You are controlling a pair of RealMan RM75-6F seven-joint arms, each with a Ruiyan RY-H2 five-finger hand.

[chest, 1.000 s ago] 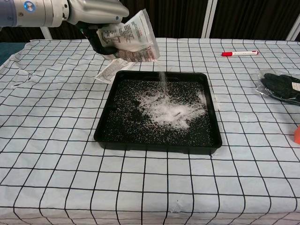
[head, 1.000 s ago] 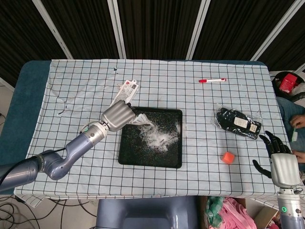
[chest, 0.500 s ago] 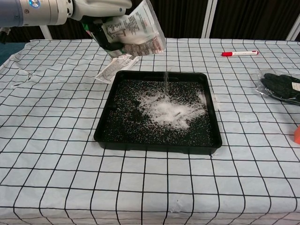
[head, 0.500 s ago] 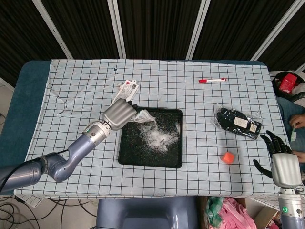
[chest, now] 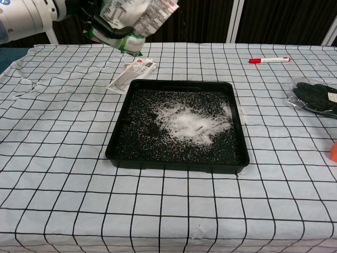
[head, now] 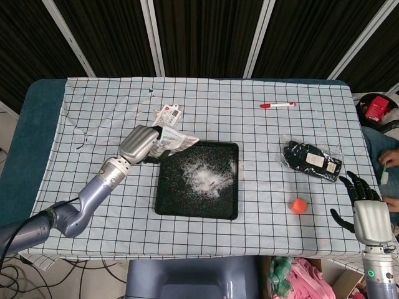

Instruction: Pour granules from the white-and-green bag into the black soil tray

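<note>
My left hand (head: 138,144) grips the white-and-green bag (head: 175,141) in the air, above the table just left of the tray's far left corner. In the chest view the bag (chest: 138,20) lies tilted with its mouth pointing up and right, held by the hand (chest: 100,21) at the top left; no granules fall from it. The black soil tray (head: 165,199) lies mid-table with a white heap of granules (head: 209,177) across its middle, the same heap (chest: 189,122) showing in the chest view. My right hand (head: 366,212) hangs open off the table's near right corner.
A torn white packet strip (head: 168,115) lies behind the tray. At the back right is a red-and-white marker (head: 277,105). A black packet in clear wrap (head: 313,161) and a small orange cube (head: 298,205) are on the right. A person's hand (head: 389,157) shows at the right edge.
The left hand has pulled the bag back to the left and lifted it, turning its mouth upward. The stream of granules has stopped. The right hand has barely moved.
</note>
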